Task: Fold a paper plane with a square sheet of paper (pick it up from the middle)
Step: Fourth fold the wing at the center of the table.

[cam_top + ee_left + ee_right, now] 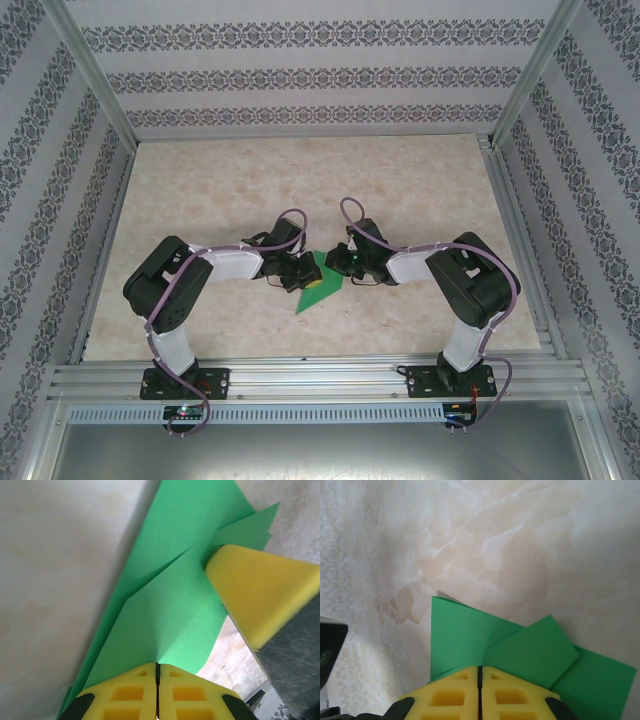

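Note:
The green sheet of paper [322, 287] lies on the table between my two grippers, folded into a pointed, creased, plane-like shape. In the left wrist view the paper [170, 605] runs away from my left gripper [157, 665]. Its yellow jaws are shut, tips resting on a crease. The right gripper's yellow finger [260, 595] presses on the far flaps. In the right wrist view my right gripper [480, 669] is shut with its tips on the overlapping flaps of the paper [470, 635]. From above, the left gripper [302, 277] and right gripper [343, 262] almost meet over the paper.
The marble-patterned table [300, 180] stretches bare behind and to both sides of the arms. Patterned walls and metal posts [95, 80] enclose it. An aluminium rail [320, 380] runs along the near edge. A dark part of the left arm [330, 650] sits close on the right gripper's left.

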Action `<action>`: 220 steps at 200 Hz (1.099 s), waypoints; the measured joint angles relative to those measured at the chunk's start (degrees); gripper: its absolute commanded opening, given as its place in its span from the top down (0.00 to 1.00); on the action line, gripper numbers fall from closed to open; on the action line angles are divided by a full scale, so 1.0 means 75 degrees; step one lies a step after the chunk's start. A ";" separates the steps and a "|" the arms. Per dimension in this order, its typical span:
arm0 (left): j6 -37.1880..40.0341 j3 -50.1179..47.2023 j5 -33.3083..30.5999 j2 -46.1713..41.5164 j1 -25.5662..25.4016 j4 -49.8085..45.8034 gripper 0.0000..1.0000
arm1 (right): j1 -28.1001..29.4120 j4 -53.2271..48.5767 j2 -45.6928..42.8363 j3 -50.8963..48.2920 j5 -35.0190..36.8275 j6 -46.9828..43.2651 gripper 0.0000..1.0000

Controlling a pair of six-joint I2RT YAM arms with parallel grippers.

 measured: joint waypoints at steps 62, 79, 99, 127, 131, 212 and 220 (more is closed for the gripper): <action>0.0632 0.0099 -0.0137 -0.0175 -0.0233 -0.1113 0.93 | 0.0000 -0.0187 0.0035 0.0105 0.0023 0.0000 0.92; 0.0720 -0.0251 -0.0169 -0.0493 -0.0245 -0.1180 0.92 | 0.0000 -0.0207 0.0044 0.0119 0.0020 0.0003 0.92; 0.0851 -0.0632 -0.0213 -0.0874 -0.0262 -0.1373 0.92 | 0.0000 -0.0216 0.0044 0.0125 0.0020 0.0000 0.92; 0.0968 -0.1035 -0.0236 -0.1247 -0.0280 -0.1483 0.92 | 0.0000 -0.0221 0.0044 0.0128 0.0023 0.0000 0.92; 0.0973 -0.1072 -0.0233 -0.1291 -0.0280 -0.1486 0.91 | 0.0000 -0.0221 0.0044 0.0128 0.0023 0.0000 0.92; 0.1431 -0.1434 -0.0344 -0.2454 -0.0388 -0.3028 0.88 | 0.0000 -0.0513 0.0096 0.0338 0.0029 -0.0114 0.92; 0.1428 -0.1434 -0.0367 -0.2646 -0.0388 -0.3037 0.87 | 0.0000 -0.0592 0.0099 0.0379 0.0029 -0.0157 0.92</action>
